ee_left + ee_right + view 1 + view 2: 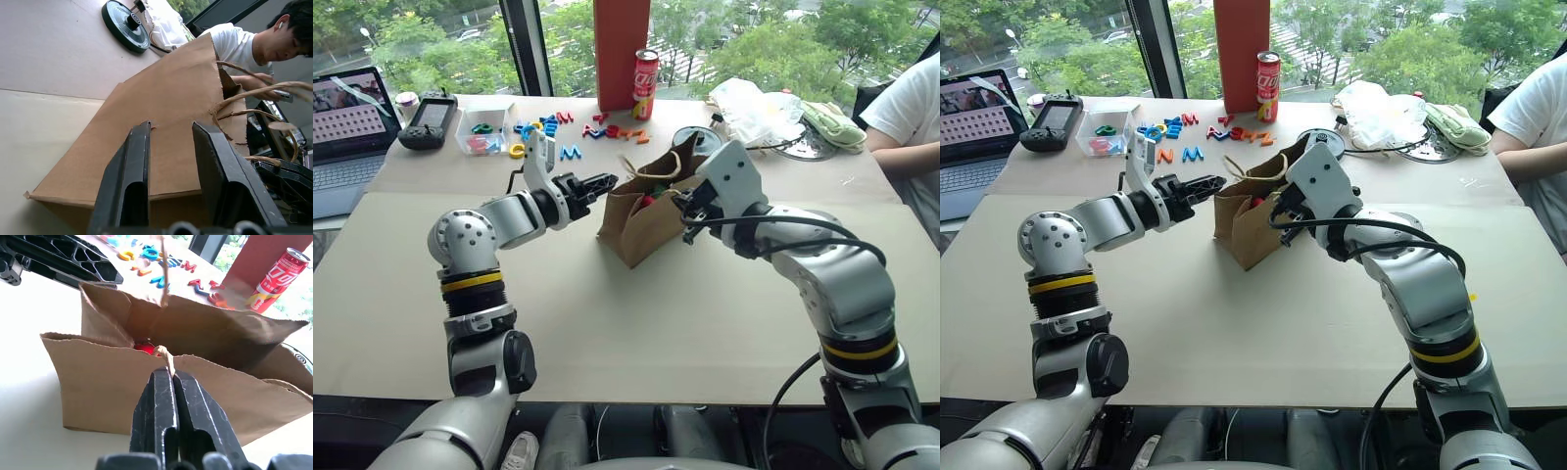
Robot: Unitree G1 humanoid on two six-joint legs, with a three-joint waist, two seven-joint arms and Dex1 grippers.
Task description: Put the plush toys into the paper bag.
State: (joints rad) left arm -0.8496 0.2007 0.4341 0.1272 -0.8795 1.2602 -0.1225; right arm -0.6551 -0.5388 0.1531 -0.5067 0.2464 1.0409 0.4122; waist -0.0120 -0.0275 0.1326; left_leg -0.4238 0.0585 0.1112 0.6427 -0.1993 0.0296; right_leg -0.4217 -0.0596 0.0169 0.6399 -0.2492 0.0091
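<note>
Behind our tabletop [607,323] are windows; red toy [143,347] lies in the bag [641,230]. Left gripper [607,182] released, right gripper [172,377] clenched on the bag's handle; green toy we cannot confirm.

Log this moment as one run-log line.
brown kraft paper bag: upright, red plush toy inside | left gripper: open beside bag | right gripper: shut at bag handle

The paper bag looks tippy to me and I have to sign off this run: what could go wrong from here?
1. The paper bag stands upright; if the right end effector lets go of its handle, it may topple.
2. The left end effector is open beside the bag's side and could nudge it over.
3. The red plush toy inside could spill out.
</note>
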